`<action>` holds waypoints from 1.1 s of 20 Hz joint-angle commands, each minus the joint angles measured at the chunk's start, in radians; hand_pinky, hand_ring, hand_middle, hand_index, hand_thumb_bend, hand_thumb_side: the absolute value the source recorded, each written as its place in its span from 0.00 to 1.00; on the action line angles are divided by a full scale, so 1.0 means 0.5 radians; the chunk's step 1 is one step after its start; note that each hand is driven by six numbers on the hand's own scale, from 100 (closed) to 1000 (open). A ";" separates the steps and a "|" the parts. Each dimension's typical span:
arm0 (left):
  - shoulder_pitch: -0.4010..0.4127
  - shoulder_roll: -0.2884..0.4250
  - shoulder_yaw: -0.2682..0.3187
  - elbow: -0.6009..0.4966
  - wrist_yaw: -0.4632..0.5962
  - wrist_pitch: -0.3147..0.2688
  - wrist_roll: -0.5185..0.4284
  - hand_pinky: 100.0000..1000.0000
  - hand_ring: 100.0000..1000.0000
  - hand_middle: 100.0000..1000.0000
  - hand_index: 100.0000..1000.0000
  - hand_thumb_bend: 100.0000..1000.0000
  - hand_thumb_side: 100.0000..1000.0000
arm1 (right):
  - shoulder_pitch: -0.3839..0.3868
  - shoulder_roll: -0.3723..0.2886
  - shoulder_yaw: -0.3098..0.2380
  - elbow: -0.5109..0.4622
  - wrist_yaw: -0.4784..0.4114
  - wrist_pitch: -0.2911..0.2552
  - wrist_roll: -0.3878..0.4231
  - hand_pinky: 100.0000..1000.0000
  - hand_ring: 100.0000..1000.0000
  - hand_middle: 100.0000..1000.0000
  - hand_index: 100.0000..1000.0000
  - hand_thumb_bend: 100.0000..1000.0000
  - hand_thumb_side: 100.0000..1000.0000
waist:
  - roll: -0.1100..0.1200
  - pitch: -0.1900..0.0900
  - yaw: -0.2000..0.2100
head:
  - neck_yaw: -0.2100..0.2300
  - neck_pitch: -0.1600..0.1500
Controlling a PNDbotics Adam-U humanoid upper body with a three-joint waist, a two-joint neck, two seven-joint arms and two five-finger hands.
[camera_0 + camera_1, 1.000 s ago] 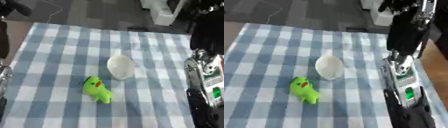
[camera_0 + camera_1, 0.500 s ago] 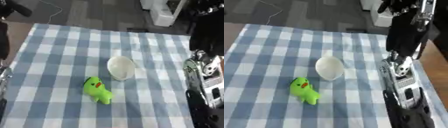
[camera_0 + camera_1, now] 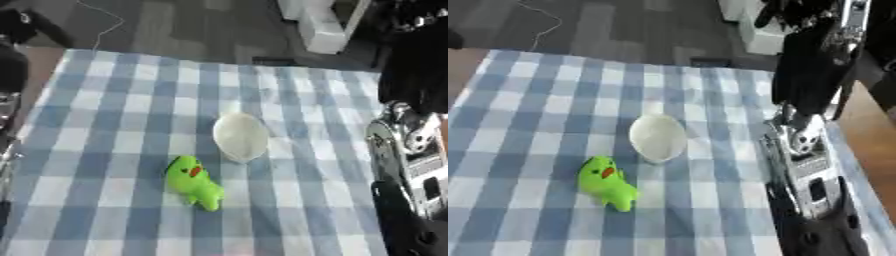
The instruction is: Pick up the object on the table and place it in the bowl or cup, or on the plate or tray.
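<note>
- The blue-checked table spreads out below me.
- My right arm runs down its right edge; my right hand lies out of view, so I cannot tell how those fingers are set. My left hand shows partly at the left edge.
- The white cup sits mid-table.
- The green toy lies just beside it, nearer me and leftward, its long axis slanting away from the cup; the right arm looks closer.

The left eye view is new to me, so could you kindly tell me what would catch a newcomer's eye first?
The bright green toy duck with an orange beak stands out most, lying near the middle of the blue-and-white checked tablecloth. Just beyond it, to its right, sits a white cup, apart from the toy. The robot's right arm, black and silver, fills the right edge; its hand does not show clearly.
</note>
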 commanded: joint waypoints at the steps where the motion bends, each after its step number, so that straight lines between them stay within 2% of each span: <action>1: 0.025 0.120 -0.084 0.012 -0.297 -0.033 -0.169 0.42 0.42 0.74 0.78 0.46 0.84 | -0.035 -0.006 0.002 -0.014 0.005 -0.005 0.007 0.22 0.39 0.59 0.77 0.00 0.84 | 0.026 -0.017 -0.009 | 0.013 0.003; 2: 0.038 0.143 -0.121 0.020 -0.360 -0.057 -0.197 0.41 0.42 0.74 0.78 0.46 0.84 | -0.036 -0.006 0.004 -0.014 0.005 -0.006 0.009 0.22 0.39 0.59 0.77 0.00 0.84 | 0.031 -0.014 -0.012 | 0.017 0.002; 3: 0.045 0.154 -0.150 0.027 -0.401 -0.077 -0.212 0.44 0.44 0.74 0.78 0.51 0.82 | -0.038 -0.006 0.005 -0.014 0.005 -0.006 0.010 0.22 0.39 0.59 0.77 0.00 0.84 | 0.034 -0.013 -0.015 | 0.020 0.001; 4: 0.045 0.170 -0.187 0.033 -0.443 -0.104 -0.233 0.44 0.44 0.75 0.78 0.45 0.85 | -0.039 -0.006 0.007 -0.014 0.005 -0.006 0.012 0.22 0.39 0.59 0.77 0.00 0.83 | 0.039 -0.011 -0.018 | 0.023 -0.002; 10: -0.005 0.219 -0.384 0.091 -0.573 -0.247 -0.320 0.48 0.47 0.75 0.80 0.43 0.85 | -0.040 -0.003 0.015 -0.014 0.003 -0.007 0.020 0.22 0.39 0.59 0.77 0.00 0.83 | 0.053 -0.013 -0.032 | 0.043 -0.017; 14: -0.025 0.219 -0.468 0.140 -0.603 -0.298 -0.365 0.49 0.48 0.75 0.80 0.44 0.85 | -0.039 -0.002 0.017 -0.015 0.002 -0.007 0.021 0.22 0.39 0.59 0.77 0.00 0.84 | 0.056 -0.012 -0.038 | 0.054 -0.027; 22: -0.145 0.224 -0.611 0.198 -0.719 -0.376 -0.484 0.62 0.60 0.77 0.80 0.42 0.87 | -0.033 -0.004 0.027 -0.010 -0.008 -0.005 0.029 0.22 0.39 0.59 0.77 0.00 0.84 | 0.056 -0.013 -0.044 | 0.059 -0.036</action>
